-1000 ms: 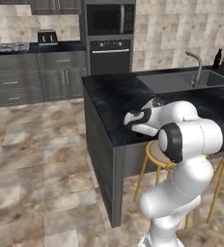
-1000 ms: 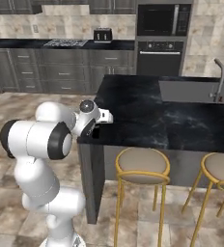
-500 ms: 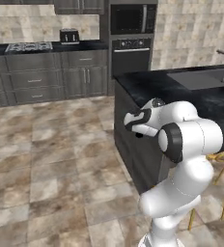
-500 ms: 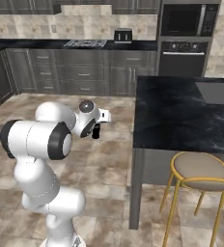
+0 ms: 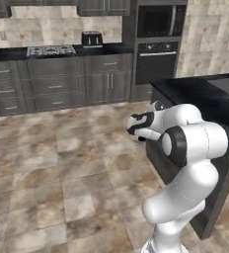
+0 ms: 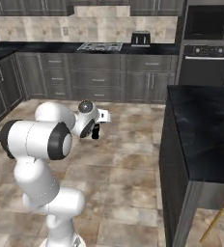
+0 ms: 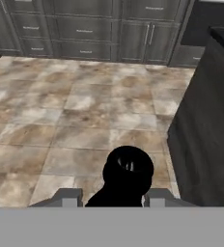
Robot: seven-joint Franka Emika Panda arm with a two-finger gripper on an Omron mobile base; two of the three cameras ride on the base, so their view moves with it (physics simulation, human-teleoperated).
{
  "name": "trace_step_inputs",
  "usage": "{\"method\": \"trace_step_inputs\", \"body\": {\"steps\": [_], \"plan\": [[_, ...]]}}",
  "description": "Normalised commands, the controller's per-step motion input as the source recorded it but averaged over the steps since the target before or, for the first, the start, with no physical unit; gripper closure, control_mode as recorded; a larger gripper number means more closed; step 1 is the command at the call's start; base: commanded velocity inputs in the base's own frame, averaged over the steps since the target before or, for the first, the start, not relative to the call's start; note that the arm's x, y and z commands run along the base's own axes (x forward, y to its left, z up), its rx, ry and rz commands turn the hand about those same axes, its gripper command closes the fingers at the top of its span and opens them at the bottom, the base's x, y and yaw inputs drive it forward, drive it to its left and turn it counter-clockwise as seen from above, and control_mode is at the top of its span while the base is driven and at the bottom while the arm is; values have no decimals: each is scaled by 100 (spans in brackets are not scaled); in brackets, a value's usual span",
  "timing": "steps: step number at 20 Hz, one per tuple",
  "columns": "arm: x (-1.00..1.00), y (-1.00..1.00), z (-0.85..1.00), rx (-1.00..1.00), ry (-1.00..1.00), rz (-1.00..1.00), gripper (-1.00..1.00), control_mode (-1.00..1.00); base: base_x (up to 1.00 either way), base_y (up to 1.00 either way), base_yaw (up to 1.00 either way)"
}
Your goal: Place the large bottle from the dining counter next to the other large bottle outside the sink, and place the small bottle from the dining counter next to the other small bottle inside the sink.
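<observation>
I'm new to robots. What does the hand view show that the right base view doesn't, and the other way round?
Hand view alone: the round mouth of the dark bottle gripped in the hand.
Right base view alone: the robot's white arm, the toaster, the hob, the wall oven and the black top of the dining counter.
Both: the dark bottle, the tiled floor, the grey cabinets and the dining counter's dark side.

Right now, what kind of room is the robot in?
A home kitchen, most likely: a hob and toaster on the wall counter, a built-in oven, and the dining counter to one side.
</observation>
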Motion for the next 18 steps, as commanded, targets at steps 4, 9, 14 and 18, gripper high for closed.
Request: {"method": "trace_step_inputs", "body": {"steps": [4,9,14,18], "plan": [[0,0,0,0,0,0,100,100,94,74,-5],[0,0,0,0,0,0,100,100,84,72,-14],[0,0,0,0,0,0,100,100,66,61,-28],[0,0,0,0,0,0,100,100,62,57,-38]]}}
